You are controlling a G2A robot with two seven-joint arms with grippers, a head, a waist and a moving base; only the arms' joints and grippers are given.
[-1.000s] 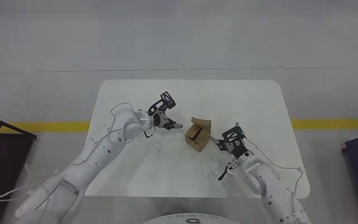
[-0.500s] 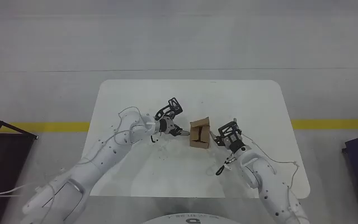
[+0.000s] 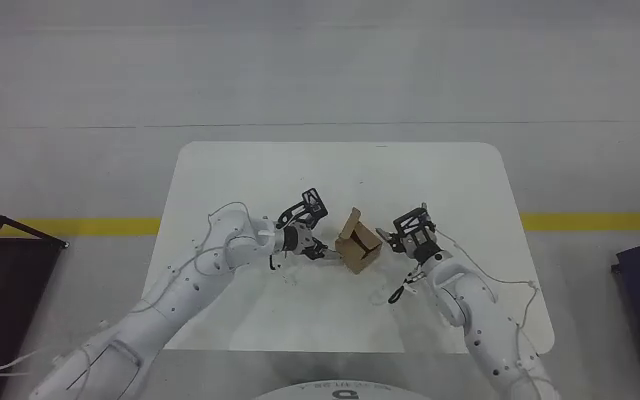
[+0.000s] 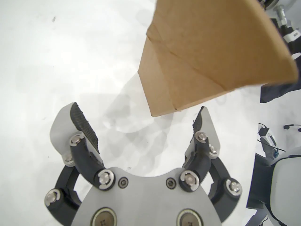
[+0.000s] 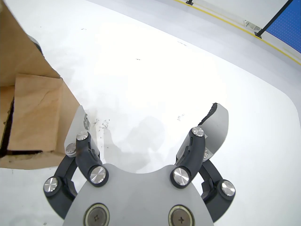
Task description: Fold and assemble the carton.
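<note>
- Your left jaws are spread and hold nothing. The brown carton (image 4: 200, 43) sits on the white worktop (image 4: 58, 36) just ahead of their tips.
- Your right jaws are also spread and empty, with the carton just outside them, against one side.

Factory hall, yellow floor line (image 3: 580, 221), blue barriers (image 5: 288, 22)

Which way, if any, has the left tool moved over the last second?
Yes. Judged against the table, the left tool has moved toward the table's near edge and closer to the carton.
</note>
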